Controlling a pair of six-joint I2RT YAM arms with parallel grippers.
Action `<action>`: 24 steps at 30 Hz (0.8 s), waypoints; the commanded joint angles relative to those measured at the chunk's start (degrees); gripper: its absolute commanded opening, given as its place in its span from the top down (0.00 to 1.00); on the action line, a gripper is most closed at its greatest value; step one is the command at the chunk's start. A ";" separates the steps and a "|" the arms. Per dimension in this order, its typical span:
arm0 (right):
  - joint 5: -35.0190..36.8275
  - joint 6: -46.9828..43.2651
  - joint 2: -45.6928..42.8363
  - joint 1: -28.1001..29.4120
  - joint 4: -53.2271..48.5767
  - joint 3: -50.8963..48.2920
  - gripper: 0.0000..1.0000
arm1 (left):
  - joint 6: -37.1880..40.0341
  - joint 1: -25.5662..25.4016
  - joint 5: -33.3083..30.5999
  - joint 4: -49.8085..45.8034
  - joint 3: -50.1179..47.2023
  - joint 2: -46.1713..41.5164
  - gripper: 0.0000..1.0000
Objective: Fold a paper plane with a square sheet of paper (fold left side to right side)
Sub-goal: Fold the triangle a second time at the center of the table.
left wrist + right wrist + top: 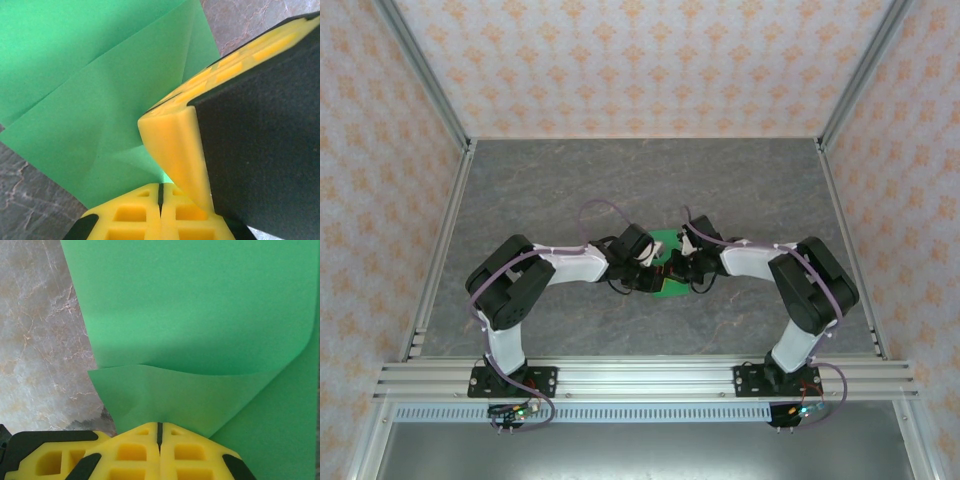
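Item: square sheet of paper [667,243], bright green, partly folded into layers.
Location: centre of the table [570,190], between the two arms.
Handling, as judged: very light and limp. It creases readily and is likely to slide on the smooth top, so it is best taken at an edge or corner.
Left gripper [161,192]: fingers pinched together on a near corner.
Right gripper [160,429]: likewise clamped, on a raised flap edge.

Overhead far, looking down; wrist views close, share paper [200,305].
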 commanded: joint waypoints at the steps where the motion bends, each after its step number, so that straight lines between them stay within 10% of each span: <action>1: 6.32 -2.89 1.79 -0.64 -4.09 0.61 1.00 | 0.38 -0.66 -4.08 -5.13 -1.23 2.77 0.96; 24: 4.80 -9.59 1.41 -11.69 -6.61 6.01 1.00 | -0.52 -0.67 -2.61 -2.10 -2.79 2.38 0.97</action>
